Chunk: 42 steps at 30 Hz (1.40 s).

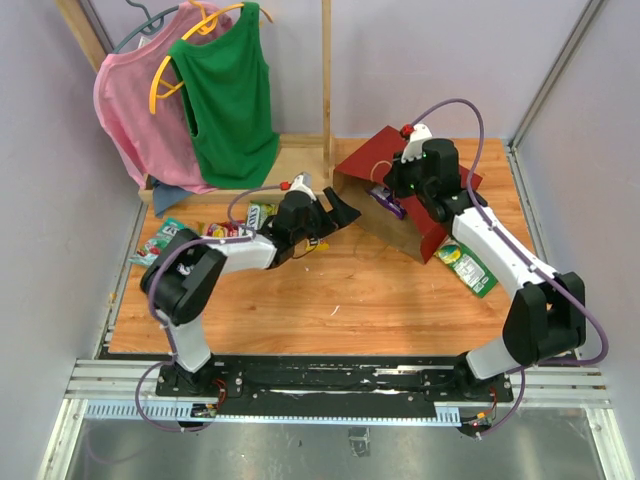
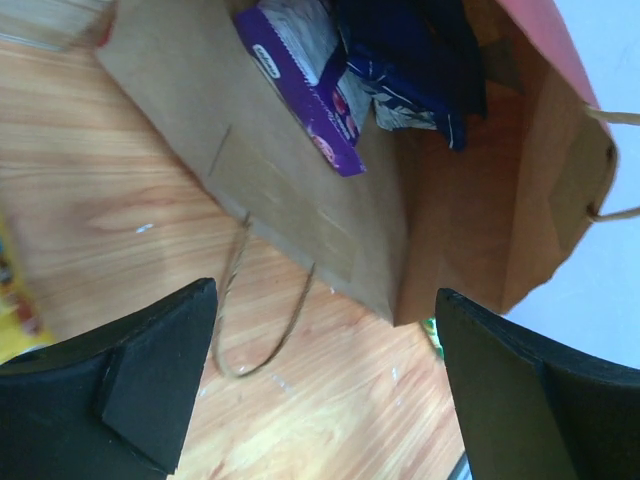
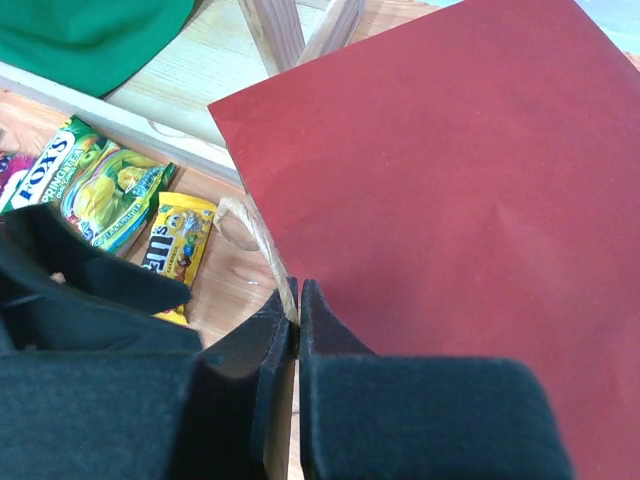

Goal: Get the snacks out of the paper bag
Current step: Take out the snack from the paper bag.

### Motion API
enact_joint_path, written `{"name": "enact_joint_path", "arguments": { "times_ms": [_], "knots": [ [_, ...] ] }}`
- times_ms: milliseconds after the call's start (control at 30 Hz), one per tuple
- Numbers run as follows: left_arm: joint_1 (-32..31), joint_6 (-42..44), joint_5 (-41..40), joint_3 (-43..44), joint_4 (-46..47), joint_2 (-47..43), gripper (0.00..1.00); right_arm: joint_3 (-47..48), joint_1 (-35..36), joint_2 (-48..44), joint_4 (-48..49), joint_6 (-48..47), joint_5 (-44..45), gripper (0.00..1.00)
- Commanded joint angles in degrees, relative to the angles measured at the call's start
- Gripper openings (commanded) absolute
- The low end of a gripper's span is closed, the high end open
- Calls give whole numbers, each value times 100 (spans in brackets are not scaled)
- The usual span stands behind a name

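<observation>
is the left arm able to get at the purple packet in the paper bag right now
Probably yes: the paper bag gapes toward the left fingers, which stand wide open, and nothing blocks the purple packet near its mouth.

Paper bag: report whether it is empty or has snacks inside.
Not empty. The paper bag lies with its mouth open, and a purple packet and a dark blue bag sit inside.

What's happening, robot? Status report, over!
Left gripper open, facing paper bag's mouth. Right gripper shut on bag's handle. Purple packet, dark blue chip bag inside. Nothing blocking the mouth.
</observation>
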Motion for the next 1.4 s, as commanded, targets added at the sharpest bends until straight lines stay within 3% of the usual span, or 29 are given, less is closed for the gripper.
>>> {"name": "enact_joint_path", "arguments": {
  "times_ms": [0,133,500,800,1367],
  "knots": [
    [-148,-768,610,490,1118,807,93,318,82,-42,-164,-170,90,3],
    [-303,-1312,649,787,1719,1317,91,411,73,-13,-130,-47,237,3],
    [-472,-2248,-32,1934,2075,2530,73,87,48,-410,180,-158,266,3],
    [-581,-2272,-658,2887,1494,3167,59,-34,-45,-659,159,-353,451,4],
    [-572,-1726,-1108,4670,191,4268,50,-124,-182,-815,159,-428,451,4]
  ]
}}
